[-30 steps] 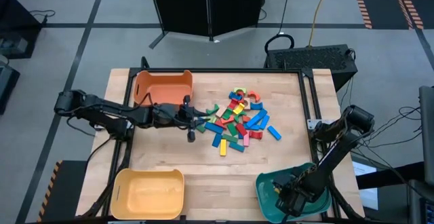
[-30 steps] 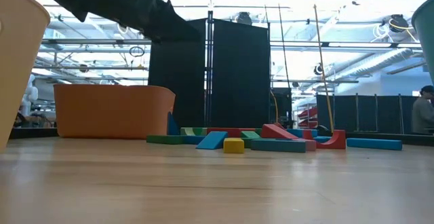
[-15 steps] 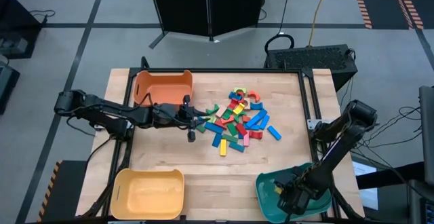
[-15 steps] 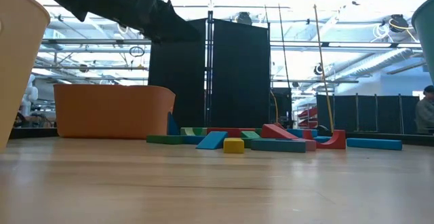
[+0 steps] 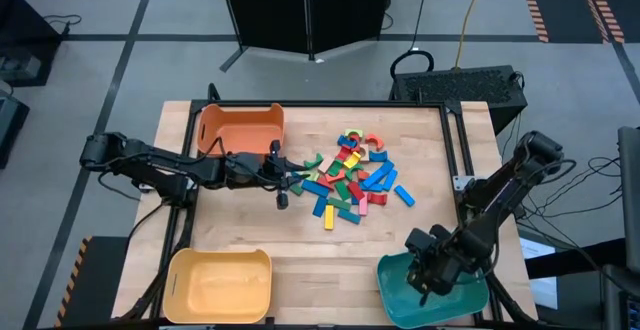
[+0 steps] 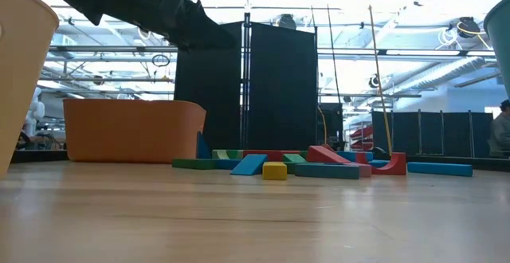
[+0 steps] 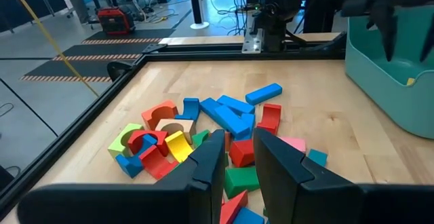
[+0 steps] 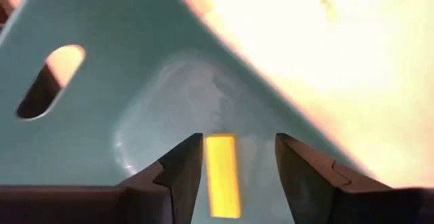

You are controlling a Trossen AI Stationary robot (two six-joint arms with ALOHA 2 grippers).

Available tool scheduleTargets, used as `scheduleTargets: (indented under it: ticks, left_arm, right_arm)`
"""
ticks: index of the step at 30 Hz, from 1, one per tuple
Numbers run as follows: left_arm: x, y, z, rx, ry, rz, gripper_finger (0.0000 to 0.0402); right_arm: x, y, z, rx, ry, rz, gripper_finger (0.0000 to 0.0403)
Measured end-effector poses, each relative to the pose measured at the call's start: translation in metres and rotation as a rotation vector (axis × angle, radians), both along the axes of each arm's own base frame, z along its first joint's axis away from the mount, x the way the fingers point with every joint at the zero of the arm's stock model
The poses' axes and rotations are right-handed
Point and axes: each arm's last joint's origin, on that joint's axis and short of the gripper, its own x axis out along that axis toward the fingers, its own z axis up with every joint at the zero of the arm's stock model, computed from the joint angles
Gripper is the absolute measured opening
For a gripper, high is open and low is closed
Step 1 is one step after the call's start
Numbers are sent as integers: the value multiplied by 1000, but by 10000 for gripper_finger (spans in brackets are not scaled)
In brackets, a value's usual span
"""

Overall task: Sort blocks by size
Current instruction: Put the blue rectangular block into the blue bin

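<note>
The blocks [image 5: 350, 175] lie in a loose pile of red, blue, green, yellow and orange pieces on the middle of the table; they also show in the low view [image 6: 319, 166] and the left wrist view [image 7: 203, 136]. My left gripper [image 5: 283, 192] hovers at the pile's left side, its fingers [image 7: 210, 156] a narrow gap apart and empty. My right gripper [image 5: 422, 278] is open over the teal bin [image 5: 395, 290]. A yellow bar block [image 8: 221, 173] lies on the bin's floor below the gap between the fingers [image 8: 183, 163].
An orange bin [image 5: 240, 128] stands at the far left of the table and a yellow bin [image 5: 220, 285] at the near left. The teal bin is at the near right. Bare wood lies between the pile and the near bins.
My right gripper has moved a little toward the table's far edge above the teal bin, and its arm has lifted it higher. My left arm and the pile have kept still.
</note>
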Motion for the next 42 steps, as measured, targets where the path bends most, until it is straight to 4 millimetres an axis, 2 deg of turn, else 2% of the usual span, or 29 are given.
scheduleTargets:
  ticks: [7,17,23,33,42]
  left_arm:
    - [0,0,0,2,0,0,80]
    - [0,0,0,2,0,0,80]
    - [0,0,0,2,0,0,80]
    - [0,0,0,1,4,0,80]
    - [-1,0,-3,2,28,0,80]
  right_arm:
    - [9,-32,-2,-137,104,-32,171]
    - [32,-70,-1,-325,74,-13,171]
    - [36,-99,-2,-380,180,-78,179]
    - [45,-139,-4,-379,274,-82,236]
    - [42,-171,-32,-311,323,-102,263]
